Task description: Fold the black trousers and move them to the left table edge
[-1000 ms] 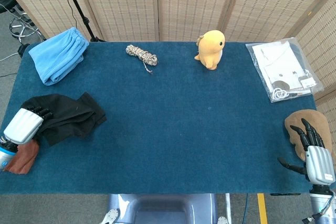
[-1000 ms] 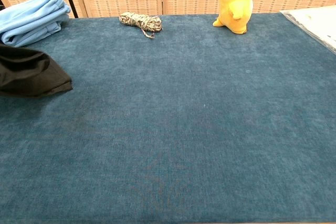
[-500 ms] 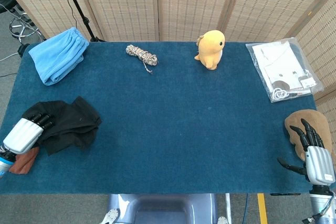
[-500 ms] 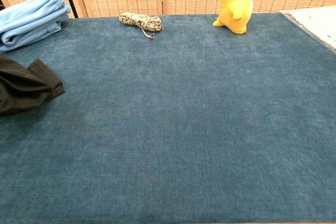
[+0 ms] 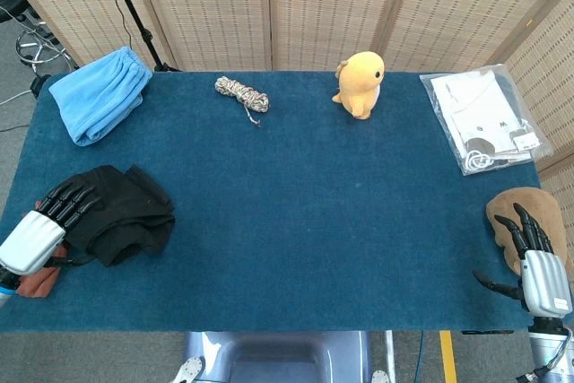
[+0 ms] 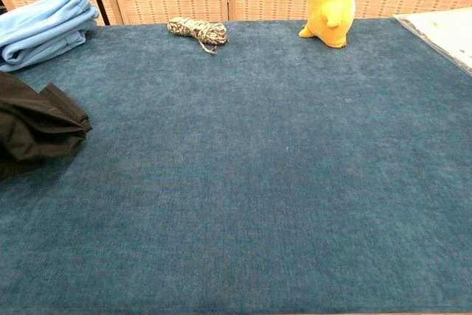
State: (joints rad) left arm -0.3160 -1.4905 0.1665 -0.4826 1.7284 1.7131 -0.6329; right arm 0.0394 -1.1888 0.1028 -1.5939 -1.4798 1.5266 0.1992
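- The black trousers [image 5: 117, 213] lay bunched in a rough heap at the left end of the bench [image 5: 314, 221], in front of the folded blue garment [image 5: 99, 94] and well apart from the yellow plush toy [image 5: 360, 83] at the back.
- The left hand [image 5: 43, 226] hovered over the trousers' outer side, its dark fingers [image 5: 72, 199] spread over the cloth.
- A brown cloth [image 5: 36, 282] showed just beside that hand, on the side away from the trousers.
- The right hand [image 5: 536, 262] hovered with fingers apart and nothing in them, over a brown pad [image 5: 507, 213], far across the bench from the trousers.
- By all appearances the folding was still to be done: the bundle sat near the left edge but loosely heaped.
- The next move, one would judge, called for a proper fold, then a last short nudge towards that edge and a clean let-go without dragging the folds open.
- A coil of rope [image 5: 242, 93] and a plastic packet [image 5: 484, 118] lay at the back, on either side of the toy.
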